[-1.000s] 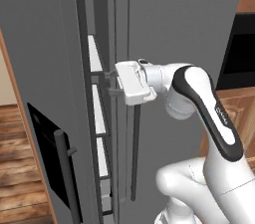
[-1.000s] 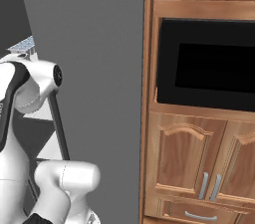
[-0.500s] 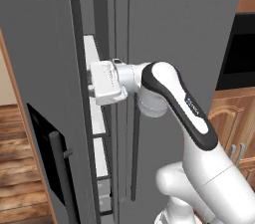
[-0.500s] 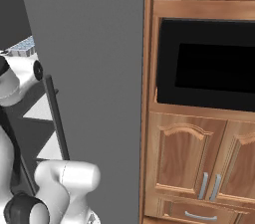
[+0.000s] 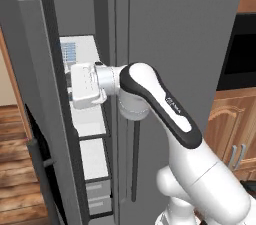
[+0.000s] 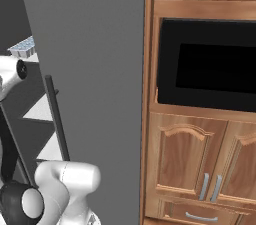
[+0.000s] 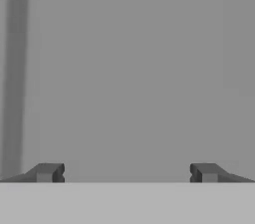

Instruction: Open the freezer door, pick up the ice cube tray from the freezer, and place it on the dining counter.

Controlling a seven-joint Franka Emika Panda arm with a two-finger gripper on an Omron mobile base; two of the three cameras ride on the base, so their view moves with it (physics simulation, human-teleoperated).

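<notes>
Freezer door ajar. Gripper inside the freezer gap, fingers wide apart, holding nothing. Tray on the shelf just above the hand.

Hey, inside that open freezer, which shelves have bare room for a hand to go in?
The white shelf below the tool looks bare, as does the next shelf down. The top shelf is tighter: the ice cube tray sits at its left end, and the open tool fills the gap beside the freezer door.
</notes>
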